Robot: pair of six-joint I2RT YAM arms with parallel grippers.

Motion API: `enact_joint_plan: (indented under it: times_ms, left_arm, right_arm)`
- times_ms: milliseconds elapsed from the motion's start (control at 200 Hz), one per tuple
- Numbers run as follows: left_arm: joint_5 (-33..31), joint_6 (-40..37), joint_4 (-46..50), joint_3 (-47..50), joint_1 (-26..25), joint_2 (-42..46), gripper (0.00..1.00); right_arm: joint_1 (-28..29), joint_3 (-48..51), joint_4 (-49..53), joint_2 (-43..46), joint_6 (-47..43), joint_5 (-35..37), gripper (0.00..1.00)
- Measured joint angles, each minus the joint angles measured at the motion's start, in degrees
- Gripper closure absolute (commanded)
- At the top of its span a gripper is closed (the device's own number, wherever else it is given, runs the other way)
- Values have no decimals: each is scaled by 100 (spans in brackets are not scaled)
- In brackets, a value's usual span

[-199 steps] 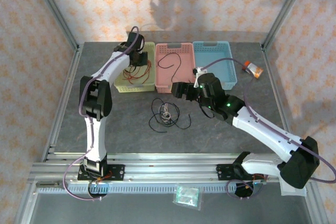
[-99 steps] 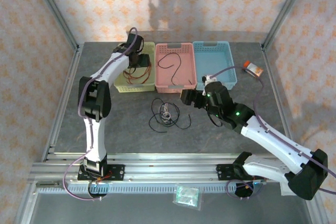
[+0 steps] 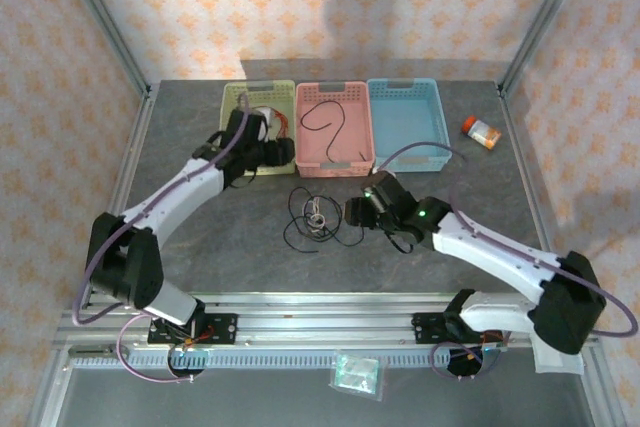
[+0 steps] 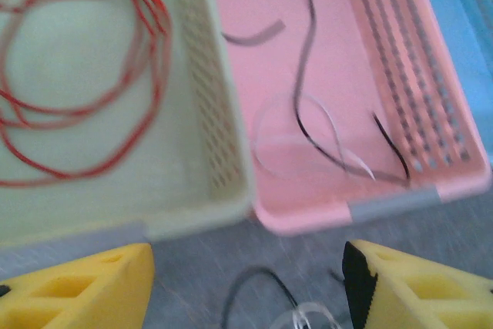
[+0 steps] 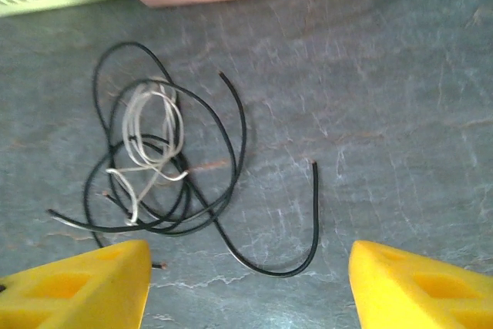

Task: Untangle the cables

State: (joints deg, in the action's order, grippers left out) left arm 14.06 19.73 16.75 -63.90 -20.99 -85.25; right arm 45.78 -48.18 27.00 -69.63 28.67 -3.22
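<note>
Grey table (image 3: pixel 240 242), seen from its near edge: a red cable (image 4: pixel 163 28) coils in the green basket (image 3: pixel 258 86) at 11 o'clock, where the left gripper (image 3: pixel 283 152) hovers by the near rim, jaws apart and empty. A black cable (image 4: pixel 302 52) lies in the pink basket (image 3: pixel 335 87). A black-and-white tangle (image 3: pixel 317 215) sits mid-table, with the right gripper (image 3: pixel 350 212) at its 3 o'clock, jaws apart, holding nothing.

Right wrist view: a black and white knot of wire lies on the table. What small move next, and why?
Probably lower the right gripper onto the loose black strand and close on it. Its jaws stand open and empty beside the tangle, and that strand trails out to the side, so it looks easiest to free.
</note>
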Motion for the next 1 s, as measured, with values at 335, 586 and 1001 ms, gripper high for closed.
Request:
enact_joint_plan:
  times_ms: [335, 586, 1001]
  left_arm:
    - [205, 992, -1121, 2009, -949, 1209, 33]
    - [114, 1379, -1370, 2649, -1239, 1355, 31]
    - [26, 1843, -1816, 3069, -1552, 1351, 31]
  right_arm:
    - [-144, 24, -601, -905, -686, -481, 55]
    - [-391, 20, -1180, -1488, -1390, -960, 54]
    - [-411, -385, -1655, -2293, -2435, -1182, 55]
